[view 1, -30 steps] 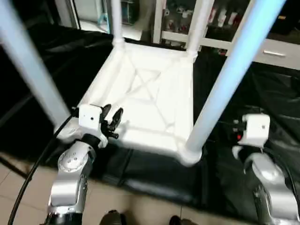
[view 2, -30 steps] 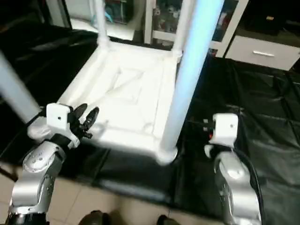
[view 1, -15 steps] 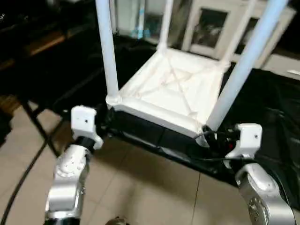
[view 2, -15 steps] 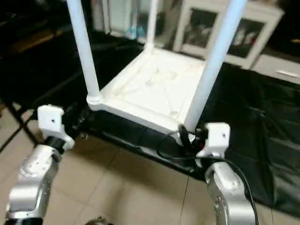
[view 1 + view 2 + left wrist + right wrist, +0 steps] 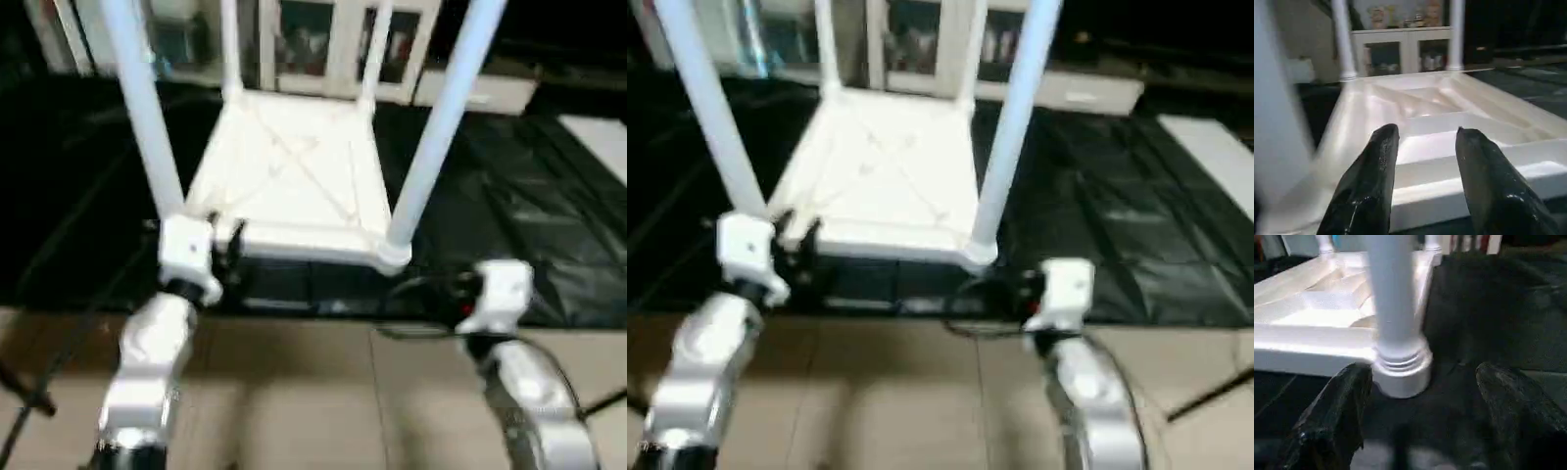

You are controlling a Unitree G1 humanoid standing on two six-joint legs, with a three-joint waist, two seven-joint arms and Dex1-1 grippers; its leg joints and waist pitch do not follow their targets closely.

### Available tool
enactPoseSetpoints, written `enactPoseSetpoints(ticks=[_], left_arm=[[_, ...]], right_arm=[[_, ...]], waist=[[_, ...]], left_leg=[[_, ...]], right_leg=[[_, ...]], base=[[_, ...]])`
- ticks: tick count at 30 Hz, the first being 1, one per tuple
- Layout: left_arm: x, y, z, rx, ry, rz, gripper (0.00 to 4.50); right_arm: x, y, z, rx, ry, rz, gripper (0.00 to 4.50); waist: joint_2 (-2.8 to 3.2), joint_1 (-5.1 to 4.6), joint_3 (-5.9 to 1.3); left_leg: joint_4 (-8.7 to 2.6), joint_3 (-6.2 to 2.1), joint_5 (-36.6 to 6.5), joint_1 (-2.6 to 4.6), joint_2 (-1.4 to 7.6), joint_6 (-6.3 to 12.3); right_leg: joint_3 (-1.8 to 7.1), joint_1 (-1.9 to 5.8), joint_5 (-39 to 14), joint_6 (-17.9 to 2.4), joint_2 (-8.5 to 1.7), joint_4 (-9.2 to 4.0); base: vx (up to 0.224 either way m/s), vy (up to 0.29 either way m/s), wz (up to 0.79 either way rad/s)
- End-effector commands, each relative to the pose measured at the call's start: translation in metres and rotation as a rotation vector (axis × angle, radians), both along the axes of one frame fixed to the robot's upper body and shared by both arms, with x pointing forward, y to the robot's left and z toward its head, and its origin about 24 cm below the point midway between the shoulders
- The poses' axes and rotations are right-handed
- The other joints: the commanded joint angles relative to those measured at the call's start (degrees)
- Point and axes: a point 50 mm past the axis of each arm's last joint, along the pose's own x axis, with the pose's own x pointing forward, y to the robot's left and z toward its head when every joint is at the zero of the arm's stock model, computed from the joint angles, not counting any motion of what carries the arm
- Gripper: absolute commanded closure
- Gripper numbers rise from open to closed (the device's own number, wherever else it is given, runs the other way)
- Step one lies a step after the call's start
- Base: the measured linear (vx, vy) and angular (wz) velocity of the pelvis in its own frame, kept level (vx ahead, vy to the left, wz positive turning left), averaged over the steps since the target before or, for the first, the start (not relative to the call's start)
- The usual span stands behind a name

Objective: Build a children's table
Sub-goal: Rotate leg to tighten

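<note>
Black plastic sheeting [image 5: 549, 215] over a work table on a tan tiled floor [image 5: 313, 401], white glass-fronted cabinets [image 5: 323, 44] behind

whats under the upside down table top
The table top lies on black sheeting that spreads out around it, with four legs standing up from its corners. Whatever lies directly beneath the top is covered.

The two eye views look down from the robot's head, side by side, and both see the upside-down children's table [image 5: 284, 181] on the black sheet [image 5: 529, 196] from a little way back. The left wrist view looks low and close past its end effector [image 5: 1425, 142] across the ribbed underside. The right wrist view sits close to the near right leg [image 5: 1393, 298] and its corner socket [image 5: 1403, 369], which both eye views share.
</note>
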Motion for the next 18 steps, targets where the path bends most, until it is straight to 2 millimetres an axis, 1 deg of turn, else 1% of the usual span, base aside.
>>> enactPoseSetpoints(ticks=[1,2,3,4,5,6,7,8,9,10,11,12,13,14,15,16,17,18], left_arm=[[0.002,-0.004,0.000,-0.016,-0.009,0.015,2.41],[0.002,-0.004,0.000,-0.017,-0.008,0.023,2.41],[0.001,-0.004,-0.002,-0.008,-0.005,0.029,2.41],[0.000,-0.003,-0.003,0.007,-0.011,0.039,2.41],[-0.001,-0.002,-0.004,0.007,-0.013,0.043,2.41],[-0.001,0.001,-0.007,0.016,0.009,0.063,2.41],[-0.002,0.003,-0.009,0.021,0.025,0.078,2.41],[-0.003,0.003,-0.009,0.014,0.025,0.076,2.41],[-0.005,0.005,-0.010,-0.015,0.021,0.065,2.41],[-0.007,0.006,-0.009,-0.018,0.009,0.058,2.41],[-0.007,0.007,-0.009,-0.017,0.007,0.056,2.41],[-0.008,0.009,-0.008,-0.009,0.007,0.058,2.41],[-0.007,0.010,-0.006,-0.006,-0.003,0.067,2.41],[-0.006,0.011,-0.004,-0.025,-0.006,0.065,2.41],[-0.006,0.010,-0.003,-0.039,-0.003,0.056,2.41],[-0.005,0.010,-0.001,-0.037,-0.009,0.053,2.41],[-0.005,0.010,0.000,-0.033,-0.014,0.053,2.41],[-0.004,0.010,0.001,-0.028,-0.014,0.050,2.41]], right_arm=[[0.002,-0.006,0.006,-0.015,-0.021,0.006,0.74],[0.002,-0.005,0.006,-0.013,-0.019,0.020,0.74],[0.002,-0.003,0.006,-0.012,-0.020,0.036,0.74],[0.002,-0.002,0.007,-0.010,-0.023,0.044,0.74],[0.002,-0.002,0.007,-0.004,-0.023,0.051,0.74],[0.003,-0.001,0.006,0.003,-0.025,0.056,0.74],[0.003,0.000,0.006,0.008,-0.027,0.059,0.74],[0.003,0.000,0.006,0.008,-0.026,0.060,0.74],[0.004,0.001,0.005,0.007,-0.023,0.063,0.74],[0.004,0.001,0.005,0.012,-0.028,0.066,0.74],[0.005,0.001,0.005,0.017,-0.030,0.066,0.74],[0.006,0.002,0.005,0.025,-0.030,0.068,0.74],[0.007,0.003,0.005,0.019,-0.032,0.073,0.74],[0.008,0.004,0.005,0.003,-0.031,0.080,0.74],[0.009,0.004,0.005,-0.001,-0.031,0.083,0.74],[0.009,0.005,0.006,-0.008,-0.035,0.081,0.74],[0.010,0.005,0.006,-0.012,-0.037,0.080,0.74],[0.010,0.005,0.006,-0.011,-0.033,0.076,0.74]], waist=[[2.84,-0.09,-3.46],[2.79,0.06,-3.65],[1.39,0.73,-3.76],[0.36,0.94,-3.64],[-1.77,2.24,-3.44],[-3.31,3.18,-3.55],[-3.90,4.96,-2.77],[-3.90,4.96,-2.77],[-2.56,5.37,-2.31],[-2.14,5.31,-2.27],[-2.30,5.47,-2.15],[-2.05,5.46,-2.16],[-1.86,5.50,-2.03],[-1.56,5.23,-1.26],[-1.34,5.16,-1.03],[-1.21,5.04,-0.48],[-0.90,5.00,-0.35],[-1.15,5.62,0.04]], left_leg=[[-9.10,-7.17,34.5,4.44,11.12,-5.61],[-8.96,-6.88,35.7,4.47,11.03,-2.60],[-8.58,-5.43,35.0,4.39,9.07,9.81],[-7.93,-4.72,32.3,3.82,7.41,13.73],[-5.07,-0.42,22.9,0.20,1.99,14.66],[-4.80,1.48,16.1,-1.67,-0.23,12.76],[-7.07,2.14,5.0,-0.73,1.21,4.73],[-7.07,2.14,5.0,-0.73,1.21,4.73],[-9.13,2.64,2.1,0.08,2.61,1.26],[-9.72,2.64,1.0,0.27,3.07,0.44],[-10.46,3.02,-4.7,1.02,4.02,-0.90],[-10.82,3.04,-7.5,1.35,4.29,-1.38],[-11.47,3.42,-13.6,2.36,4.83,-1.57],[-12.16,3.65,-21.8,3.55,5.10,-1.44],[-12.23,3.84,-27.5,5.07,4.93,-0.95],[-12.29,3.92,-30.4,5.80,4.86,-0.83],[-12.43,3.96,-34.2,7.36,4.68,-0.70],[-13.25,3.24,-32.6,4.04,3.64,1.24]], right_leg=[[1.89,-3.08,-4.5,0.2,-0.59,1.69],[2.15,-3.04,-4.8,0.7,-0.68,1.55],[3.97,-2.32,-1.8,-0.3,-1.81,-1.41],[5.37,-1.56,0.9,-2.0,-3.05,-3.74],[7.38,1.48,8.3,-5.7,-5.41,-7.24],[8.19,3.51,9.9,-2.1,-6.69,-8.20],[8.10,3.07,-1.9,7.5,-6.40,-8.88],[8.10,3.07,-1.9,7.5,-6.40,-8.88],[6.76,2.37,-5.6,7.1,-4.53,-9.00],[6.37,2.30,-6.2,5.5,-4.08,-8.87],[6.06,1.91,-10.7,2.5,-3.56,-8.98],[5.95,2.10,-12.6,1.0,-3.51,-8.81],[5.72,2.02,-16.4,-1.4,-3.26,-9.35],[5.15,1.70,-23.0,-3.3,-2.79,-10.13],[4.71,1.81,-28.1,-4.9,-2.66,-11.21],[4.32,1.62,-31.0,-5.2,-2.47,-11.75],[3.69,2.03,-34.2,-5.1,-2.41,-12.71],[2.35,5.46,-34.5,-4.1,-3.35,-13.22]], base=[[0.000,0.000,0.00],[-0.009,-0.069,0.05],[-0.009,-0.069,0.05],[-0.031,-0.119,-0.02],[-0.047,-0.154,-0.08],[-0.047,-0.154,-0.08],[-0.056,-0.155,-0.07],[-0.061,-0.121,-0.02],[-0.061,-0.121,-0.02],[-0.051,-0.069,0.02],[0.000,0.000,0.00],[0.000,0.000,0.00],[0.000,0.000,0.00],[0.000,0.000,0.00],[0.000,0.000,0.00],[0.000,0.000,0.00],[0.015,0.054,-0.03],[0.015,0.054,-0.03]])
